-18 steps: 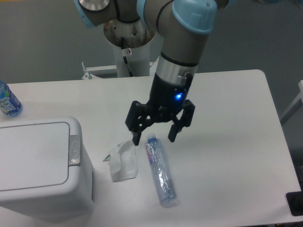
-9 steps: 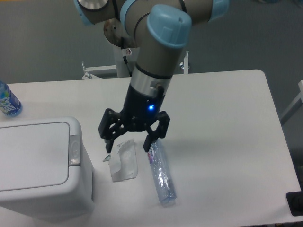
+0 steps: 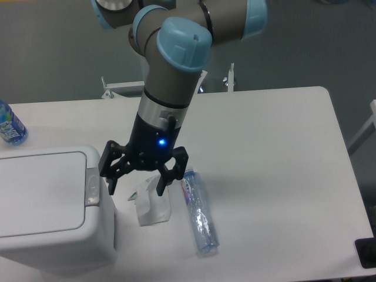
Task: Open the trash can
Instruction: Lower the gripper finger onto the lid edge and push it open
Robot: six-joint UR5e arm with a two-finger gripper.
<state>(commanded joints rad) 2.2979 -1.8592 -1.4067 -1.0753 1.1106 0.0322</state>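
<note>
The trash can (image 3: 47, 205) is a large white boxy bin at the lower left, lid flat and closed. Its small grey latch button (image 3: 92, 187) sits on the right edge of the top. My gripper (image 3: 136, 187) is open and empty, hanging just right of the latch. Its left finger is close to the bin's right edge. Its right finger is over a crumpled white wrapper (image 3: 151, 202). I cannot tell whether the gripper touches the bin.
A clear plastic bottle (image 3: 198, 210) lies on the white table (image 3: 282, 164) right of the wrapper. Another bottle with a blue label (image 3: 10, 126) stands at the far left edge. The arm's base (image 3: 158, 70) stands behind the table.
My gripper has moved left, from above the lying bottle to just beside the trash can's latch. It stayed open. The objects on the table have not moved.
</note>
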